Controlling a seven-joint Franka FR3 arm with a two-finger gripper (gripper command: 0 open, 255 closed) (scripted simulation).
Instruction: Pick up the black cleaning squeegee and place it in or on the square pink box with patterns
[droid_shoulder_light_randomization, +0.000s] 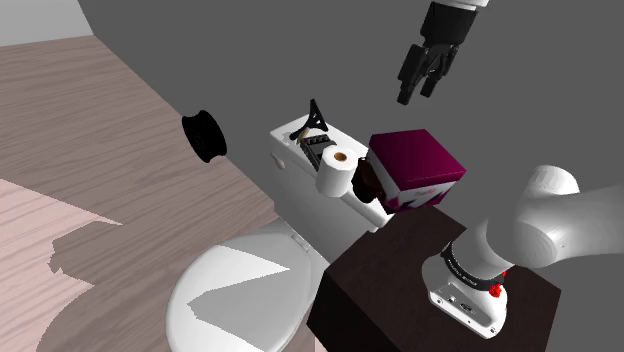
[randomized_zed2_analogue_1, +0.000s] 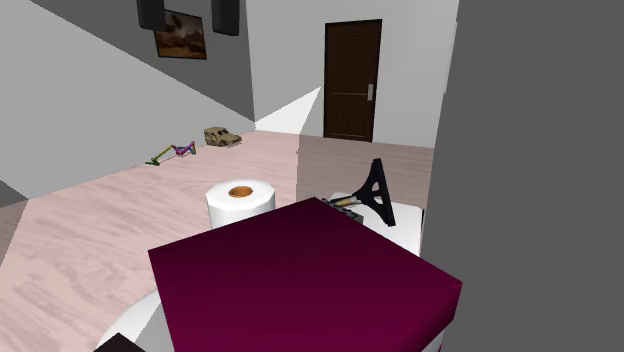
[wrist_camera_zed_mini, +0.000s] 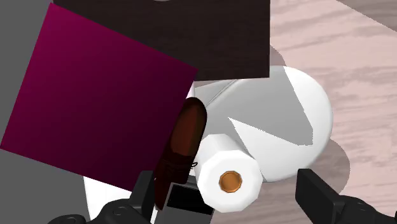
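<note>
The toilet roll (droid_shoulder_light_randomization: 337, 172) stands between squeegee (droid_shoulder_light_randomization: 316, 118) and box (droid_shoulder_light_randomization: 420, 160).

Shoulder view high beside the stand (droid_shoulder_light_randomization: 385, 275), second exterior view close behind the box (randomized_zed2_analogue_1: 300, 280), facing the door (randomized_zed2_analogue_1: 352, 80), wrist view straight down, all share box and paper roll (randomized_zed2_analogue_1: 240, 203)

Everything I work with sits on the flat lid of a white toilet cistern (droid_shoulder_light_randomization: 295, 182). At its far end, toward the shoulder view's left, a black triangular squeegee (droid_shoulder_light_randomization: 315, 118) stands upright. Nearer along the lid I see a white toilet paper roll (droid_shoulder_light_randomization: 336, 170) with an orange-brown core, standing on end. Just beside it lies a dark brown elongated object (droid_shoulder_light_randomization: 366, 180), pressed against a square magenta box (droid_shoulder_light_randomization: 415, 160) at the near end.
</note>
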